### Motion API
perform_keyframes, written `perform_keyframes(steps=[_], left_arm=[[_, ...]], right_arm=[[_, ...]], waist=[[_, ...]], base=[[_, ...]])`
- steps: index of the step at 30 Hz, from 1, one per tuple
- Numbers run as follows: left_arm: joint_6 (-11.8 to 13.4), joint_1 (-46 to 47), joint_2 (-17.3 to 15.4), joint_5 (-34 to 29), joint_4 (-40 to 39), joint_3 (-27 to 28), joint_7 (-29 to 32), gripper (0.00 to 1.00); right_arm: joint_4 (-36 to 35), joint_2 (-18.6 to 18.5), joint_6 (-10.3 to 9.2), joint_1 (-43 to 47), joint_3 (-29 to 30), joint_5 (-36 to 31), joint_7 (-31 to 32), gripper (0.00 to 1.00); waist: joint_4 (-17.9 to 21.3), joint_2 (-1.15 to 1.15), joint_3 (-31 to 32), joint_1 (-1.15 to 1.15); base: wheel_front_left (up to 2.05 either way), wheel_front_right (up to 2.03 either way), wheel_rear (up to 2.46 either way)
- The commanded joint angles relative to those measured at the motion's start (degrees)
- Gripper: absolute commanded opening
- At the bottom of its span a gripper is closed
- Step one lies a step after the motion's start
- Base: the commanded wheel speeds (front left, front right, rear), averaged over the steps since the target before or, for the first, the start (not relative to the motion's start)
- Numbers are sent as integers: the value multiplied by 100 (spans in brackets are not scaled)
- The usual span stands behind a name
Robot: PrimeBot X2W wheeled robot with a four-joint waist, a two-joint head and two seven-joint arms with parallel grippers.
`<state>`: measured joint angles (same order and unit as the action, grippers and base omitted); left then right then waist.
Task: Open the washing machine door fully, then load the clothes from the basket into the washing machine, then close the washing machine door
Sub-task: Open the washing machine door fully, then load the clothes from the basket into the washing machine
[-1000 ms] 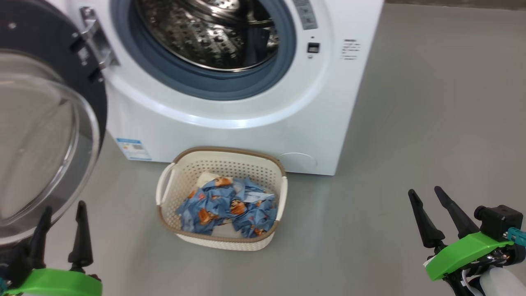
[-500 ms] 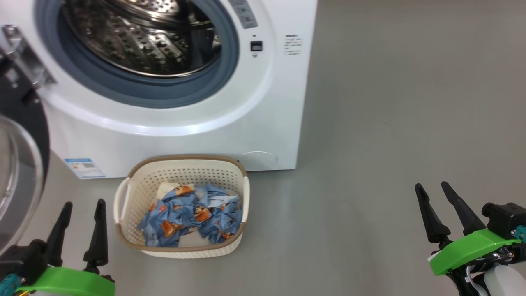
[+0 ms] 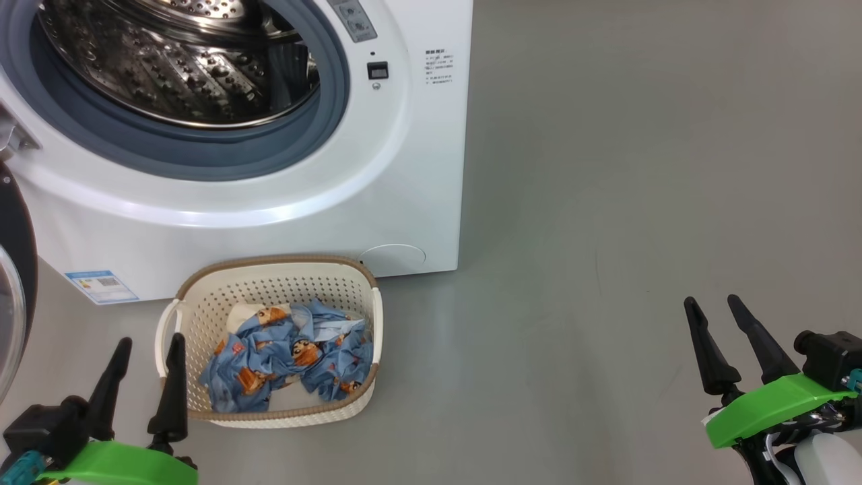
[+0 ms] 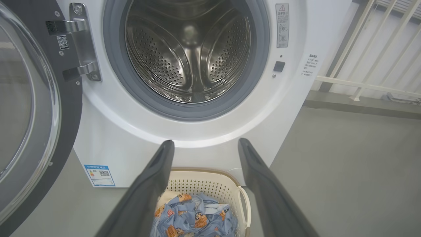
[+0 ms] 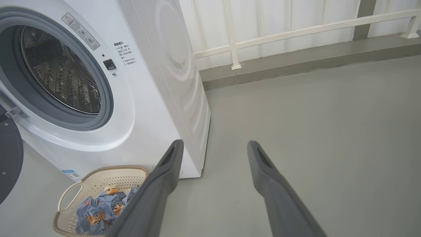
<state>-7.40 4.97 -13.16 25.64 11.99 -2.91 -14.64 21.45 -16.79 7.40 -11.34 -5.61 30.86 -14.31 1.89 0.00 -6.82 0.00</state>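
The white washing machine (image 3: 404, 135) (image 4: 108, 138) (image 5: 158, 82) stands with its steel drum (image 4: 189, 56) exposed. Its black-rimmed door (image 4: 29, 108) (image 3: 10, 283) is swung wide open at the left. On the floor in front sits the cream basket (image 3: 202, 296) (image 4: 210, 186) (image 5: 95, 177), holding blue printed clothes (image 3: 286, 364) (image 4: 194, 220) (image 5: 98, 207). My left gripper (image 3: 148, 347) (image 4: 204, 144) is open and empty, just left of the basket. My right gripper (image 3: 714, 306) (image 5: 213, 144) is open and empty over bare floor far to the right.
Grey floor (image 3: 606, 168) spreads to the right of the machine. A white railing (image 5: 296, 29) on a low grey kerb runs behind it. A blue label sticker (image 3: 101, 286) marks the machine's lower left front.
The head camera has turned right, so machine, door and basket slid left in its view. Both grippers stay open and have moved a short way.
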Motion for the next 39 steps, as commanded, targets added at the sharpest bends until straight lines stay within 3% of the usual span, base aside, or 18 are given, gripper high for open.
perform_keyframes(steps=[1, 10, 21, 30, 39], left_arm=[[-9, 139, -199, 57, -135, 160, -36, 100], [-9, 222, -306, 207, -94, -2, -36, 100], [-9, 322, -328, 203, -76, 0, -36, 100], [-9, 359, -277, 208, -69, 54, -36, 100], [-9, 240, -82, 239, 295, 26, -36, 100]], right_arm=[[-147, -68, 9, 56, -79, -36, -69, 100], [-173, -46, 9, -3, -75, -37, -69, 100], [-179, 13, 9, -35, -80, -56, -69, 100], [-189, 37, 9, -21, -122, -55, -69, 100], [-226, 45, 9, -45, -166, -132, -69, 100]], waist=[[2, 0, -9, 0], [-18, 0, -71, 0], [-24, 0, -159, 0], [-29, 0, -145, 0], [-43, 0, -214, 0]], base=[[0, 0, 0], [10, -37, 27], [90, -182, 92], [101, -142, 41], [25, -25, 0]])
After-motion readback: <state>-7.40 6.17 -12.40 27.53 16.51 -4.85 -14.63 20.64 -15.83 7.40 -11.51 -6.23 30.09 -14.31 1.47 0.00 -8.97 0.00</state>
